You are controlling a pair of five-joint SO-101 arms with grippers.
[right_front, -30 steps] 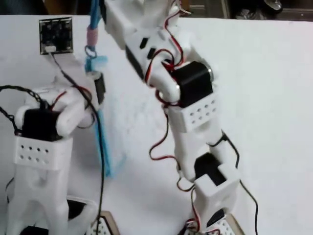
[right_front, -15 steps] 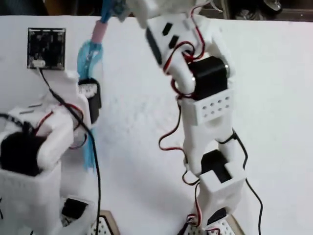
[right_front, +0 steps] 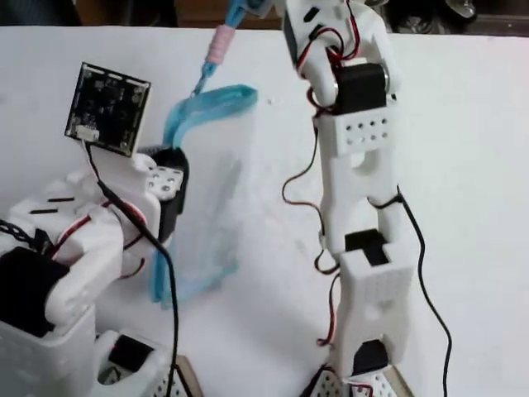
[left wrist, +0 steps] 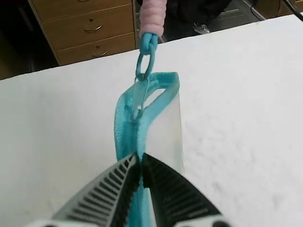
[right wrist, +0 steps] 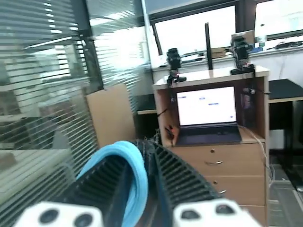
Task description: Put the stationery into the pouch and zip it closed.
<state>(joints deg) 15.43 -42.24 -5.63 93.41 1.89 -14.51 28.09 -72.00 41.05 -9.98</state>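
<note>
Pouch of clear plastic, turquoise-edged, upright on white table, zip gaping near pink pull. Zip edge clamped in left gripper; blue cord loop pinched in right gripper above table's far edge.

Office: laptop on wooden drawer cabinet, window blinds, white work table.

White table, wooden drawers, laptop on cabinet, window blinds

L gripper is pinching pouch at its zip edge, jaws tight together. R gripper is clamping blue pull loop betw. jaws; R arm is holding stretched out.
</note>
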